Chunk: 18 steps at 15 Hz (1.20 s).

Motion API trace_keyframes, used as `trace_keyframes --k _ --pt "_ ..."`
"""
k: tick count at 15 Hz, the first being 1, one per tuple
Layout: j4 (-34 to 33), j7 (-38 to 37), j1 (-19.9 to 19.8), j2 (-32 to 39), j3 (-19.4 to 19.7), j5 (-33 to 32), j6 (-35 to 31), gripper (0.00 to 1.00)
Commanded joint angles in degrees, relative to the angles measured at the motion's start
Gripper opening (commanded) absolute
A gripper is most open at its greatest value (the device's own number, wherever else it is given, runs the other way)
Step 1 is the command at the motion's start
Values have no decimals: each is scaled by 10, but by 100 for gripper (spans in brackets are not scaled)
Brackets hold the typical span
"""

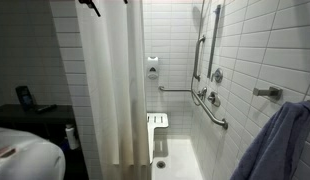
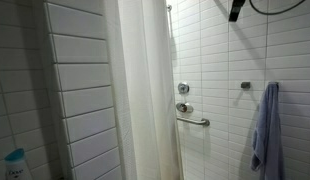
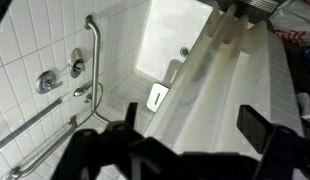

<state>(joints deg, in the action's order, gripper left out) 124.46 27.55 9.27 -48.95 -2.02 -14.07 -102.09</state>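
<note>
- Gripper point(image 3: 180, 150): fingers point(image 3: 263, 128) spread fully wide, holding nothing.
- Shower curtain point(image 3: 230, 90) lies straight ahead between the fingertips; I cannot tell if they touch. Its folds hang vertically, running away lengthwise.
- Grab bar point(image 3: 95, 60) on the tiled wall, well off sideways.

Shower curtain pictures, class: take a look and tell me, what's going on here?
A robot arm's claw hangs open high up by a white shower curtain, looking down into a tiled shower. It grips nothing, and I see it touching nothing. The curtain, nearest to it, is drawn partway, so the grab bar and taps show. A blue towel hangs nearby, seen in both exterior views.
</note>
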Motion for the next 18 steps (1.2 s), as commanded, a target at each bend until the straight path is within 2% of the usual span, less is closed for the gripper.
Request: trace_keyframes --k 1,5,10,13,14,18 --pt "-11 37 10 -27 19 -28 53 100" --pt "74 60 17 -74 46 -31 89 100" --pt "178 46 14 -114 43 -72 126 100" --pt "191 38 23 -104 30 -90 121 100" --pt "184 39 24 -103 44 -81 124 100" --pt "187 38 28 -103 46 -81 123 100"
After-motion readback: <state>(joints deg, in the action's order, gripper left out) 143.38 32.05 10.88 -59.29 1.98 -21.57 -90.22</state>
